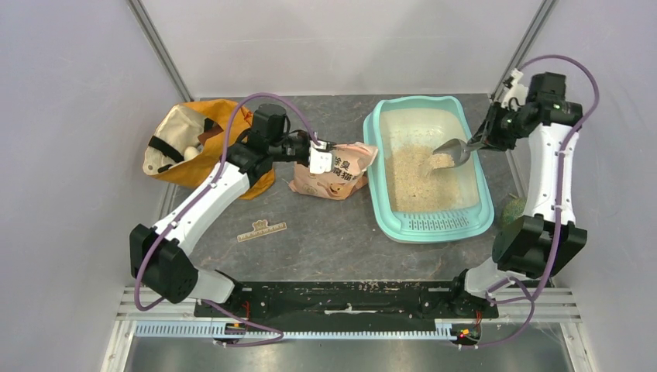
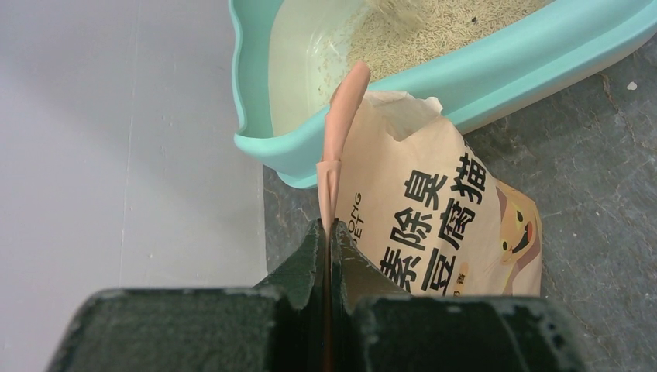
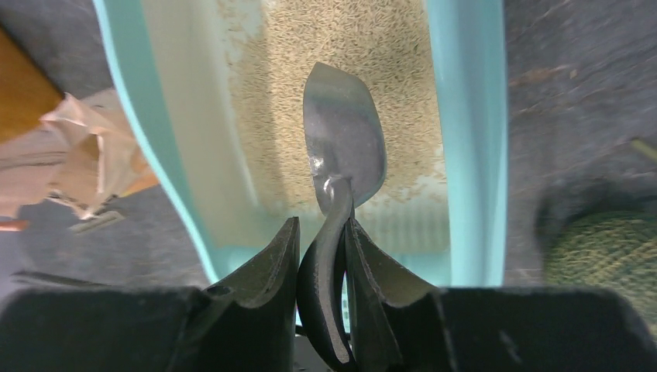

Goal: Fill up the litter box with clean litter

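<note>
litter box (image 1: 434,226): teal tray
clean litter (image 1: 414,182): spread inside litter box
left gripper (image 2: 327,232): pinching pouch (image 2: 434,209) edge, just left of litter box
right gripper (image 3: 325,232): pinching scoop (image 3: 345,147) handle, over litter box

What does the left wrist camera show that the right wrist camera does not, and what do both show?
Left wrist only: the left gripper shut on the pink edge of the peach-pink printed pouch, its black characters and cartoon face. Right wrist only: the right gripper clamping the silver metal scoop, and a rough green object at the right. Both: the teal plastic litter box with pale beige litter inside.
</note>
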